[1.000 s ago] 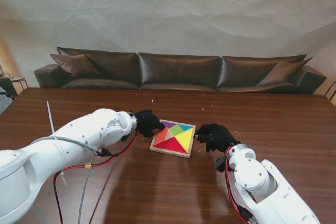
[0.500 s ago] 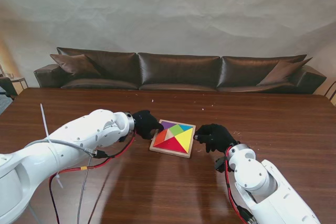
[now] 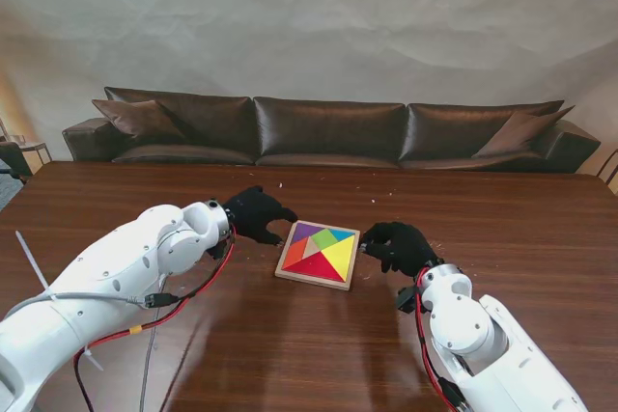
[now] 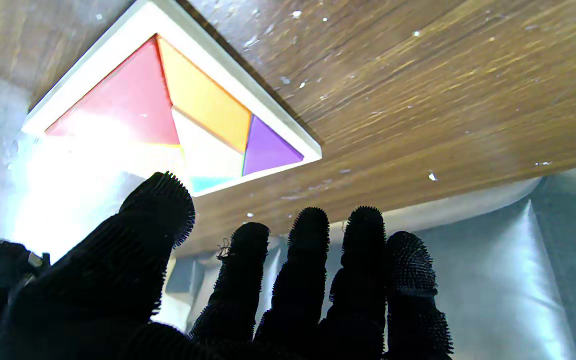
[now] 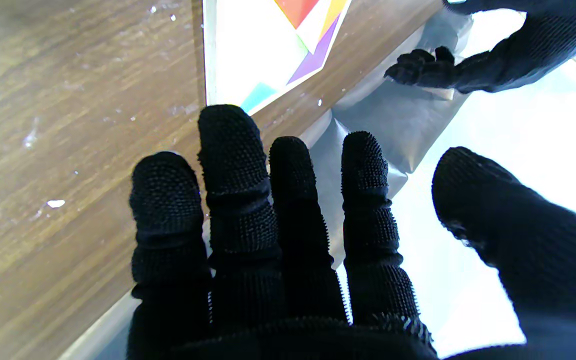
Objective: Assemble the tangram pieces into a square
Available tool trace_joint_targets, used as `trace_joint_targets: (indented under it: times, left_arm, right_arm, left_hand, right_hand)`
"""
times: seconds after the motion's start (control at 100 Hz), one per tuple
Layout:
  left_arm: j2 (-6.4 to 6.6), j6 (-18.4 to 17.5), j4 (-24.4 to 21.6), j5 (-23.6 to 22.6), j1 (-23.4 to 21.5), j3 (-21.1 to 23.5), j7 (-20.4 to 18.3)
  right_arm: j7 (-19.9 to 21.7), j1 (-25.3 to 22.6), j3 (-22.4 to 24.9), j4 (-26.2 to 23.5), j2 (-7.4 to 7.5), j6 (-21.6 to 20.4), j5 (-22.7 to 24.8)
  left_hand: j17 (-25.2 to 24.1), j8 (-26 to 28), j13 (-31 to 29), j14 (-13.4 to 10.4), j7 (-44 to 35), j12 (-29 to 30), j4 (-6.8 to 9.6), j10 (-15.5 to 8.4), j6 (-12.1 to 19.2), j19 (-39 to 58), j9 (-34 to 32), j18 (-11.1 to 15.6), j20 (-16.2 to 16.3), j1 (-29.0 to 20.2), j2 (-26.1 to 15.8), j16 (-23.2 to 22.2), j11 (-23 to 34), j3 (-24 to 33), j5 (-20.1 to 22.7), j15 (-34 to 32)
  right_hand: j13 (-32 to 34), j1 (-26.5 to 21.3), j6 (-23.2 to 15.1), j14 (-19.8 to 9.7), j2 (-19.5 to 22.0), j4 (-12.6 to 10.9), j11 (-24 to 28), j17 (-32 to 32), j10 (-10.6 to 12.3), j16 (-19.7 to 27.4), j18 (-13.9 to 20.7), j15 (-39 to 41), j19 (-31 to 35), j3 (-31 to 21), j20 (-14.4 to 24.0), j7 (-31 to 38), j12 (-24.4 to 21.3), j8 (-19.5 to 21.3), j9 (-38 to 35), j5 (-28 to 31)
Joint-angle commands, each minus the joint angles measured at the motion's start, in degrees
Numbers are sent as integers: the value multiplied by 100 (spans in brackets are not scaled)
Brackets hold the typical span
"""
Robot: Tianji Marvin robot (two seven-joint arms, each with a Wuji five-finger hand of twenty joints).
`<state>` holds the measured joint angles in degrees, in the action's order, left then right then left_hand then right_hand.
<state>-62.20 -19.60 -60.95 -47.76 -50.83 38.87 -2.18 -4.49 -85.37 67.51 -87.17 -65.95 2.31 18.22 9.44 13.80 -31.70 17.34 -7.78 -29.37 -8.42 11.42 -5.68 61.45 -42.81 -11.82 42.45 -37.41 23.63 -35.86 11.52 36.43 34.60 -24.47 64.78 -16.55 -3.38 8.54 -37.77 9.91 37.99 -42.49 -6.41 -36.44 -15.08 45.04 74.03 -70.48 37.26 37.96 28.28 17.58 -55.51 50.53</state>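
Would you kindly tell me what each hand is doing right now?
Left hand: open, fingers spread, holding nothing.
Right hand: open, holding nothing, beside the white-framed tangram tray.

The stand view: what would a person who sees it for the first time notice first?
The tangram square draws the eye: bright red, yellow, green and purple pieces fill a pale tray in the middle of the dark wooden table. A black-gloved hand flanks it on each side, the left hand open with fingers spread, the right hand close to the tray's right edge. A long dark sofa lines the far side.
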Motion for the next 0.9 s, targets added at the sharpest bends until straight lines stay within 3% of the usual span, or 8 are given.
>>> trace_joint_targets:
  times: [0.0, 0.19, 0.49, 0.74, 0.89]
  left_arm:
    - [100, -17, -155, 63, -271, 154, -157]
    - [102, -6, -814, 587, -1181, 1271, -377]
    - [95, -101, -1719, 1525, -2342, 2479, -685]
    - [37, -168, -2306, 2345, -3344, 3274, -659]
    - [-18, -227, -2472, 2663, -3719, 3519, -505]
  right_arm:
    - [24, -33, 5, -21, -55, -48, 12]
    - [-291, -9, 42, 13, -89, -259, 247]
    - [-439, -194, 192, -199, -70, -564, 484]
    - [-589, -524, 375, -402, -43, -983, 708]
    - [-823, -594, 419, -398, -61, -1170, 877]
  left_hand:
    - [-189, 82, 165, 136, -16, 190, 246, 78, 35, -475, 155, -188, -228, 187, -134, 297, -169, -139, 144, 343]
    - [-416, 158, 474, 178, -2, 647, 261, 103, 23, -1279, 410, -261, -589, 150, -122, 784, -438, -423, 128, 941]
    - [-624, 230, 992, 148, 55, 1111, 303, 123, -41, -2778, 926, -374, -1134, 132, -69, 1393, -670, -882, -25, 1576]
    - [-502, 381, 1199, 156, 39, 1285, 352, 190, -217, -3822, 1091, -467, -1356, 24, -39, 1699, -725, -1217, -137, 1770]
    - [-382, 449, 1247, 195, 36, 1328, 374, 197, -236, -4372, 1123, -510, -1332, -50, -52, 1757, -739, -1328, -120, 1796]
  right_hand:
    - [-224, 118, -208, 61, -205, -119, -7, 984, -20, -3, -77, -20, 79, 23, 18, -40, 15, 137, 247, -158]
    - [-666, 170, -402, 93, -421, -83, 21, 1292, 76, 16, -87, -47, -85, 38, 35, -110, 16, 212, 589, -345]
    - [-1484, 281, -625, 138, -738, -23, -5, 1852, 290, 438, -141, -854, -731, 131, -21, -281, -33, 255, 1160, -705]
    - [-2177, 425, -839, 157, -1237, 60, -435, 2463, 450, 940, -216, -1793, -1673, 187, -328, -470, -386, 202, 1704, -1142]
    - [-2194, 443, -838, 142, -1330, 71, -418, 2505, 463, 985, -206, -1880, -1774, 172, -357, -439, -418, 206, 1701, -1142]
